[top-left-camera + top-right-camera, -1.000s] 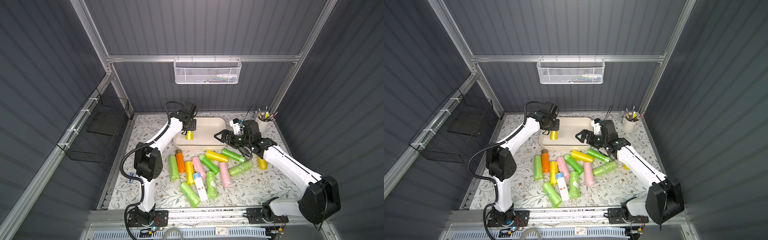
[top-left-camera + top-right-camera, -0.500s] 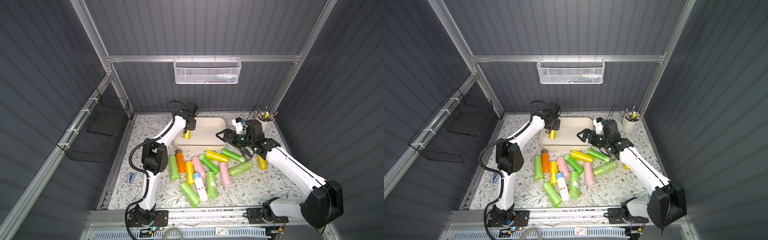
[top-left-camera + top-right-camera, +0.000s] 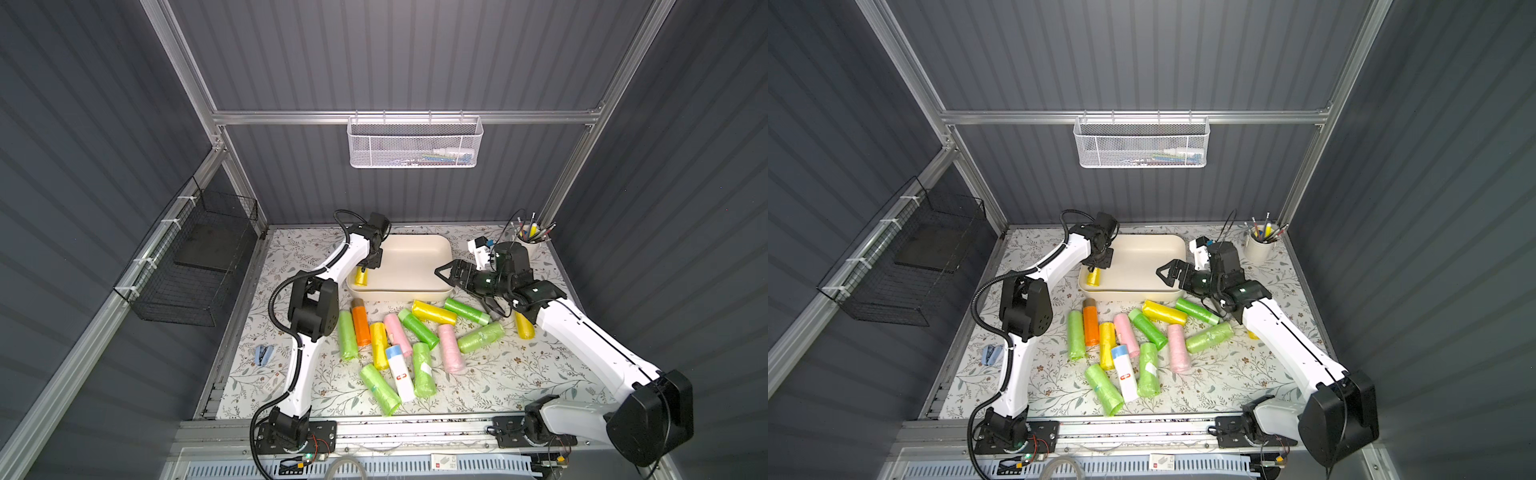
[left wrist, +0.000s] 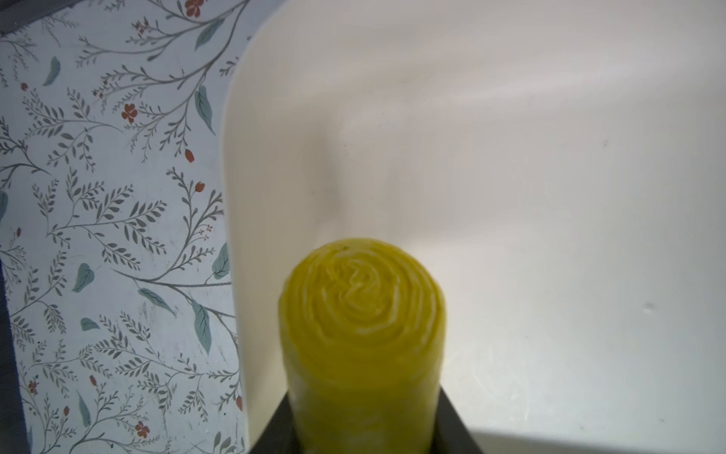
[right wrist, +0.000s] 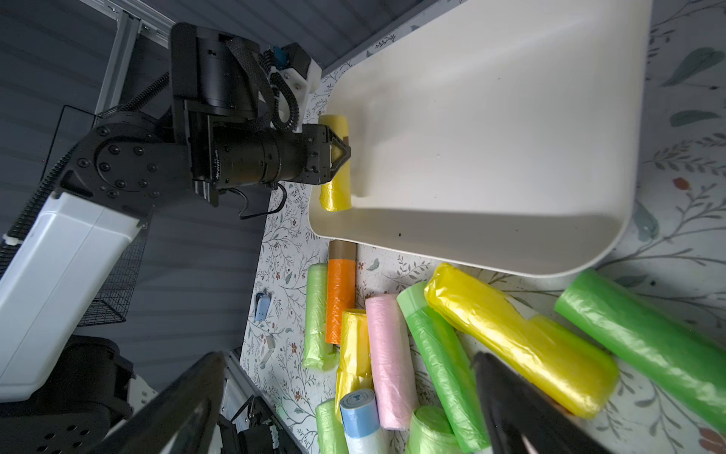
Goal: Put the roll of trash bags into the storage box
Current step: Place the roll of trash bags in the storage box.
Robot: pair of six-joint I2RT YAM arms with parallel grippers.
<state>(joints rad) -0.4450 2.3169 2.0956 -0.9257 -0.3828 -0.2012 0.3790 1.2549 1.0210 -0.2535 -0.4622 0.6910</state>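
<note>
In both top views we find the storage box at 12 o'clock from a loose pile of rolls on the floral mat. The left gripper hangs over the box's 8 o'clock corner, its fingers clamped on a yellow roll of trash bags. That roll sits inside the box's outline, close along the 9 o'clock wall. The right gripper hovers over the box's 4 o'clock corner, jaws spread wide with nothing between them. A pen cup stands at 2 o'clock from the box, a white mesh basket hangs on the wall at 12 o'clock, and a black wire basket hangs at 9 o'clock. From the left wrist we look onto the yellow roll's coiled end, held between two black fingers. Behind it lie the box's bare cream floor and a rounded corner, with the mat beyond the rim. We cannot tell whether the roll touches the floor. From the right wrist we see the left gripper pinching the roll near its middle, the roll lying along the box's short wall just inside the rim. The right gripper's own fingers stand far apart and empty above the pile, where an orange roll lies beside a pale green one.
</note>
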